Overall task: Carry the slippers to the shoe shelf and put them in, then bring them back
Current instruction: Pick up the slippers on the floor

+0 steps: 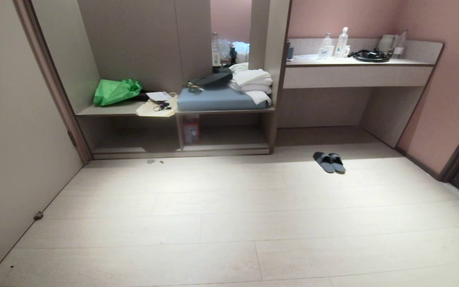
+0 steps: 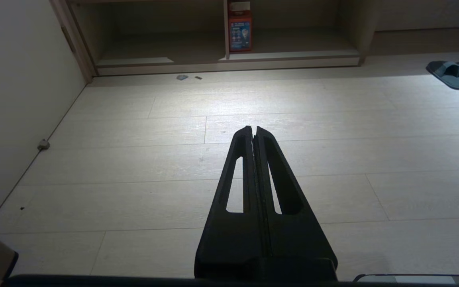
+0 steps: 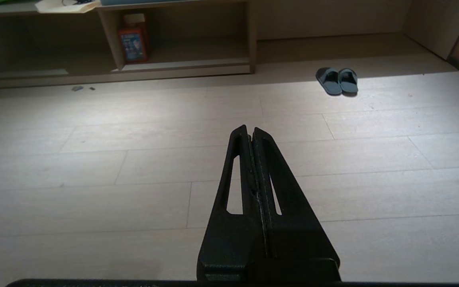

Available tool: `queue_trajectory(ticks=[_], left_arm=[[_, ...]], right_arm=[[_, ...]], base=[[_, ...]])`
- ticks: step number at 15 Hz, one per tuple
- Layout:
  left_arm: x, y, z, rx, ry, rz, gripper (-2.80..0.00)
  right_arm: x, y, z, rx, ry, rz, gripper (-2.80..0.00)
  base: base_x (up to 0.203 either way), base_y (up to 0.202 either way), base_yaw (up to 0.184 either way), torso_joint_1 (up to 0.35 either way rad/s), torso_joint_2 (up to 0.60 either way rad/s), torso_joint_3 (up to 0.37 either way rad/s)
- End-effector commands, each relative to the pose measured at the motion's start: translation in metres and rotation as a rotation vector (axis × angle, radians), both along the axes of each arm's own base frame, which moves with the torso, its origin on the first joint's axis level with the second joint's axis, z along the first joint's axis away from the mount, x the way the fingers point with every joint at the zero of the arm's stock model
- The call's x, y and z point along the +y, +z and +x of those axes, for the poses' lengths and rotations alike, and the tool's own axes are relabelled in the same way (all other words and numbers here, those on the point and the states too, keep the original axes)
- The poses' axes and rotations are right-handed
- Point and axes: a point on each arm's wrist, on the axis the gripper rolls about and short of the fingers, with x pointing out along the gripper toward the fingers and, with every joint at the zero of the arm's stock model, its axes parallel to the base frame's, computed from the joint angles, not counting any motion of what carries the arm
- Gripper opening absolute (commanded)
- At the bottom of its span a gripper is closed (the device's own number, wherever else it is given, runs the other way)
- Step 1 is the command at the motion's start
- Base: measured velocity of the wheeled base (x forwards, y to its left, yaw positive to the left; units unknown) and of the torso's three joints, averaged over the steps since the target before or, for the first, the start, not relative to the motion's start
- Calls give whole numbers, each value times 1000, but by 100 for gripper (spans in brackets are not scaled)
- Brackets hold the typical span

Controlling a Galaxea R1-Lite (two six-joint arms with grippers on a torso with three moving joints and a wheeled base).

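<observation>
Nothing is under way yet: the slippers [image 1: 329, 162] sit side by side on the floor, off to the right of the shoe shelf [image 1: 181, 148] and well apart from it, just in front of the recess under the desk counter [image 1: 357, 63]. The left gripper [image 2: 252, 130] and the right gripper [image 3: 250, 129] both hang over bare floor, fingers pressed together, holding nothing. Every step is ahead, I'd say: approach, pick-up, carry to the shelf, placement, and the return trip.

My slippers [image 1: 329, 162] are dark grey with bluish insoles; the bag [image 1: 116, 91] is bright green (cushion [image 1: 217, 99] blue-grey).
</observation>
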Motion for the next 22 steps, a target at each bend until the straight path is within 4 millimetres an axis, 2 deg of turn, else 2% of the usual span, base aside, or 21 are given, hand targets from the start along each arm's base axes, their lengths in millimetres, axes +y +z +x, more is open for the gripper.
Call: queue_trajectory(ticks=[1,20,22], left_arm=[[0,0,0,0,1,1,-280],[0,0,0,-3,1,1,-280],[0,0,0,-3,1,1,-280]], right_arm=[[0,0,0,-2,0,0,-280],[0,0,0,0,0,-1,-280],[0,0,0,-2,0,-1,-280]], base=[[0,0,0,0,0,0],[0,0,0,0,0,0],[135,0,0,-1,0,1]])
